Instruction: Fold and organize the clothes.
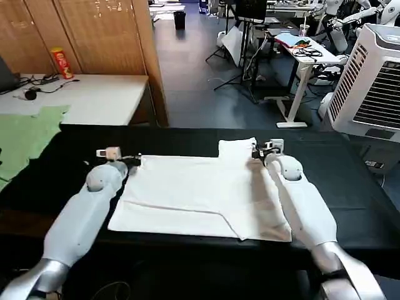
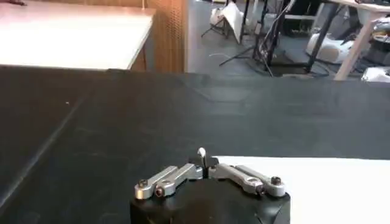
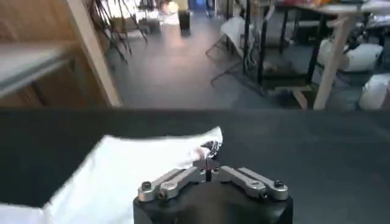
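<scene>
A long black table runs across in front of the robot, and spread flat on it is the white T-shirt, plain side up, with one sleeve poking out at its far right corner. A fold line crosses its near half, so part of it looks doubled over already. Off to the left, half on the black table, lies a light green garment, well apart from the work.

Both arms reach out over the shirt to its far edge. The left gripper sits at the far left corner, and its wrist camera shows the fingers drawn together with a scrap of white cloth pinched between them. The right gripper is at the far right, by the sleeve; there the fingers are likewise closed on a bunched bit of the white fabric.

To my eye this is the start of a straightening pull: both far corners are gripped, nothing lifted yet. The next move likely calls for pulling the two corners apart sideways to straighten the far edge, keeping the cloth taut between them so it lays down flat rather than dragging or wrinkling.
</scene>
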Action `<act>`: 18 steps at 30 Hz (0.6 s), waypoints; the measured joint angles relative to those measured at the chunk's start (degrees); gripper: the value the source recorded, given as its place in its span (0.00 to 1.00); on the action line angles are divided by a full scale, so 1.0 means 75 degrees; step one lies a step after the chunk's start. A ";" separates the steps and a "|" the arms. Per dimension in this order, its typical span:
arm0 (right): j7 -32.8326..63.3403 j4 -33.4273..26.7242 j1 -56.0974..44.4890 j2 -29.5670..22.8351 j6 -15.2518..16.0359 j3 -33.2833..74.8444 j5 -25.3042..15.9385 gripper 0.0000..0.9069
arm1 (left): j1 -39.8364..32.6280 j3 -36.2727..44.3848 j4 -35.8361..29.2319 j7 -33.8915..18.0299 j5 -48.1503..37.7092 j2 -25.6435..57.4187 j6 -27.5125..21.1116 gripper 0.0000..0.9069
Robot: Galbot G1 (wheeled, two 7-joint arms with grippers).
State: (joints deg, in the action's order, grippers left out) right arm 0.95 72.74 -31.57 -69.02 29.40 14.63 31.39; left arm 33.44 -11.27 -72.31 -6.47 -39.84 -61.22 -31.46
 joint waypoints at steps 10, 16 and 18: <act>0.0458 0.2699 -0.1786 0.0890 0.0757 0.0366 0.0368 0.02 | 0.1032 -0.0509 -0.1858 -0.0262 -0.0609 0.0762 -0.0135 0.10; 0.0697 0.3895 -0.2850 0.1288 0.1030 0.0679 0.0507 0.02 | 0.2171 -0.0928 -0.3245 -0.0573 -0.0805 0.1440 -0.0127 0.10; 0.0692 0.4183 -0.3144 0.1380 0.1119 0.0763 0.0519 0.02 | 0.2569 -0.1091 -0.3657 -0.0680 -0.0878 0.1612 -0.0127 0.10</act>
State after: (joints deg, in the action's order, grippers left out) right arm 6.14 104.12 -55.15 -58.67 37.80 20.35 35.29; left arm 52.71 -19.45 -99.74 -11.58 -46.43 -49.13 -32.41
